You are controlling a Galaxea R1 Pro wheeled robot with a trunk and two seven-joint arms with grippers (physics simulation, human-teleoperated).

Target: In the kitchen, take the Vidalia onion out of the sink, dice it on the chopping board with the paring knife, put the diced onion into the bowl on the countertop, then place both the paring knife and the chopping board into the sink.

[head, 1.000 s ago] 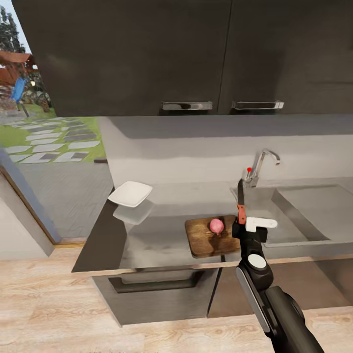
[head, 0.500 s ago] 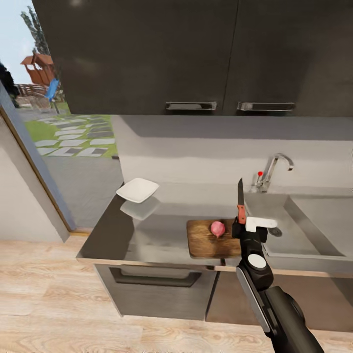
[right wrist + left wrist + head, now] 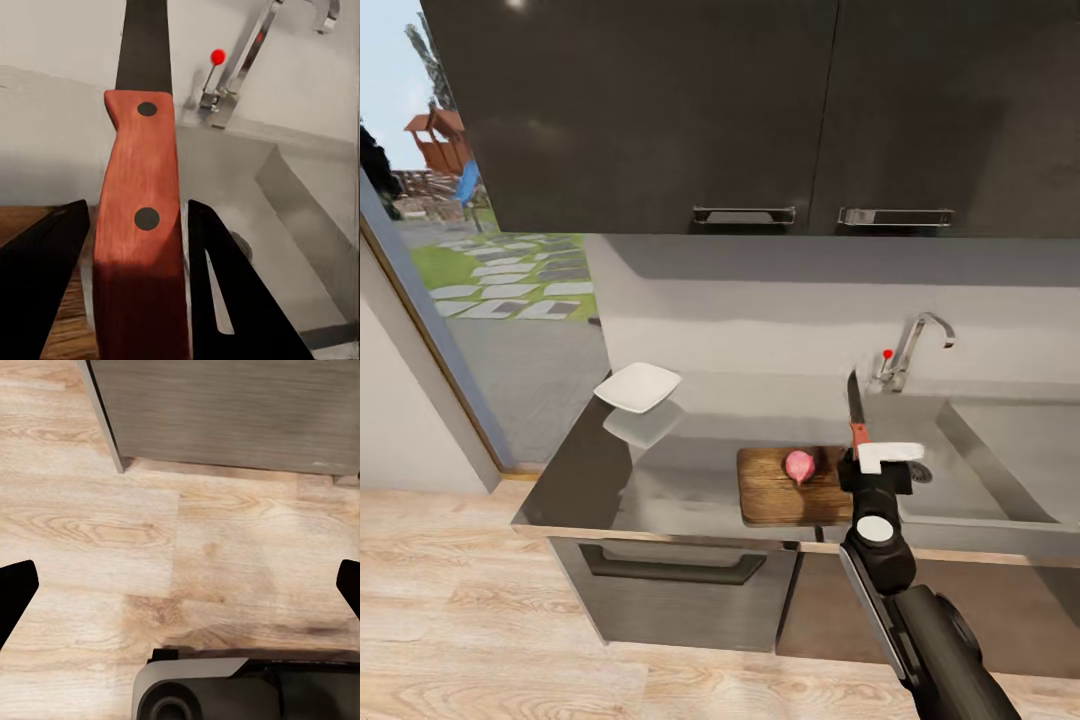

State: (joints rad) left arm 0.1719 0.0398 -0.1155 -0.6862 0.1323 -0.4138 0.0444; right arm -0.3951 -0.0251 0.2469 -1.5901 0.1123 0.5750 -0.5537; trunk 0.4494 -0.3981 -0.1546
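Leftmost: shallow white squarish bowl (image 3: pixel 638 387) on the grey reflective countertop (image 3: pixel 690 480). Centre: pink onion (image 3: pixel 799 465) on the brown wooden chopping board (image 3: pixel 780 490). Beside it: right gripper (image 3: pixel 863 458) clamped on the red-handled paring knife (image 3: pixel 140 217), blade up. Right: stainless-steel sink (image 3: pixel 980 470). Left gripper (image 3: pixel 180 592): fingers apart above wood floor (image 3: pixel 112 532).

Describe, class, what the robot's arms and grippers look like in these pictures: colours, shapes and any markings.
The right arm is a thick black tube with a grey strip along one side and a round white disc at the wrist. The right gripper has a black body and a white block on top; its fingers are flat, black and wedge-shaped. The left gripper shows two black fingertips and a dark grey rounded housing.
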